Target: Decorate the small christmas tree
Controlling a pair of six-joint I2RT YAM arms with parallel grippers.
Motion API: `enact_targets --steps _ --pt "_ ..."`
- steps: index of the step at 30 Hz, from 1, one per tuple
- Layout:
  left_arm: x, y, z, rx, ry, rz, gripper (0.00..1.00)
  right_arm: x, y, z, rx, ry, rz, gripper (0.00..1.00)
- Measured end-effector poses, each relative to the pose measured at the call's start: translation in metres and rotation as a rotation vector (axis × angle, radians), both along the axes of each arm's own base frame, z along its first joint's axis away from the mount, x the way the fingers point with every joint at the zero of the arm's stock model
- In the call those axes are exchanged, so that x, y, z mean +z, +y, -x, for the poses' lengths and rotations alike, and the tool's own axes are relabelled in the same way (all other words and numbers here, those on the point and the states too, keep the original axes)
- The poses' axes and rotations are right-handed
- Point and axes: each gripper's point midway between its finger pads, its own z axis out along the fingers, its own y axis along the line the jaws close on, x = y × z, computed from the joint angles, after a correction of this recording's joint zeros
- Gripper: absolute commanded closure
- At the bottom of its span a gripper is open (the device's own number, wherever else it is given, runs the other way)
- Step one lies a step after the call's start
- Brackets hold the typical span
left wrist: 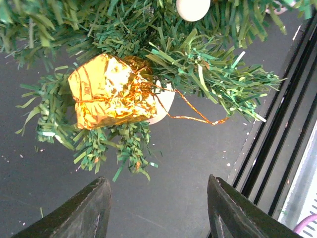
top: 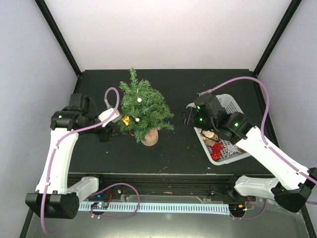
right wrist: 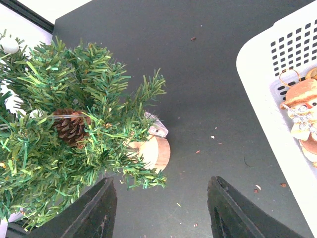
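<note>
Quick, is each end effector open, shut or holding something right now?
Left end effector: open, holding nothing.
Right end effector: open, holding nothing.

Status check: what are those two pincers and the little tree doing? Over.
Left pincer open, empty, facing the gold foil ornament on the small christmas tree. Right pincer open, empty, beside the white basket. Tree upright; nothing in the way.

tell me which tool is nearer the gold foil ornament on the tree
Left. The left tool faces the gold ornament from just beside it; the right tool is beyond the tree, by the basket.
</note>
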Motion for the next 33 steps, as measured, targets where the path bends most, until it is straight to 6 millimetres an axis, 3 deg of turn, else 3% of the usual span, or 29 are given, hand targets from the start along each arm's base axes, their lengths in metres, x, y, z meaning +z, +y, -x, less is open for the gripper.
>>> enact_targets --steps 5,16,33 --pt "-0.008 -0.004 -0.011 0.003 -0.016 0.011 0.44 0.0 0.001 0.001 0.0 0.007 -0.008 0.49" --pt "0.006 -0.009 -0.054 0.067 -0.126 0.058 0.44 -0.003 0.002 0.003 -0.005 0.029 -0.023 0.49" --pt "-0.002 -0.025 -0.078 0.105 -0.139 0.087 0.45 -0.009 0.004 0.005 0.005 0.045 -0.019 0.49"
